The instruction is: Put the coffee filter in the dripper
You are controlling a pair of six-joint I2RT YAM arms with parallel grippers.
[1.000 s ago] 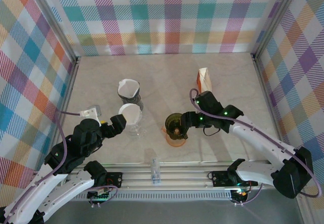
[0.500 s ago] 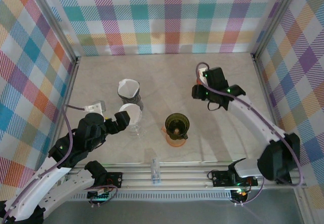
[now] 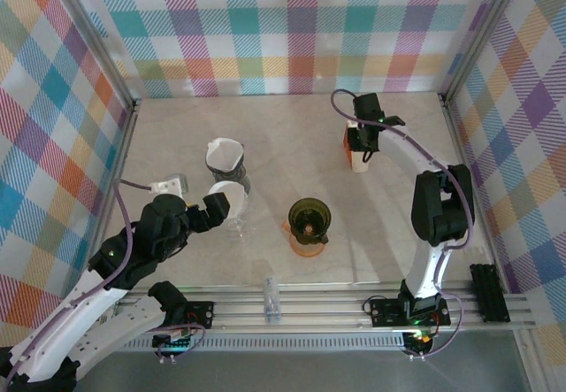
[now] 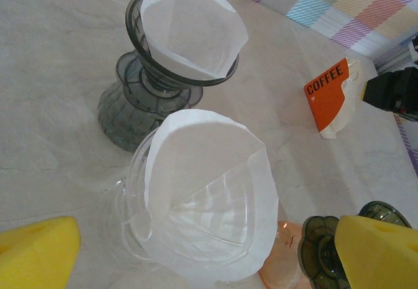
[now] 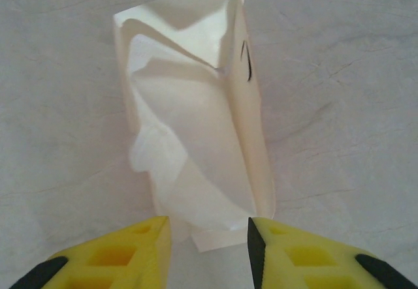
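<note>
Currently you're at the pick-up step. Your right gripper is at the far right, on the orange-and-white pack of white paper coffee filters, jaws partly apart astride one end, with no firm hold evident. Your left gripper is wide open and empty beside the clear glass dripper. Next, I'd judge, pinch one filter, lift it, and carry it to the dark green dripper on its orange base, near centre.

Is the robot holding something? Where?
Left hand open, empty. Right hand straddles one end of the filter pack; whether it grips cannot be told.
</note>
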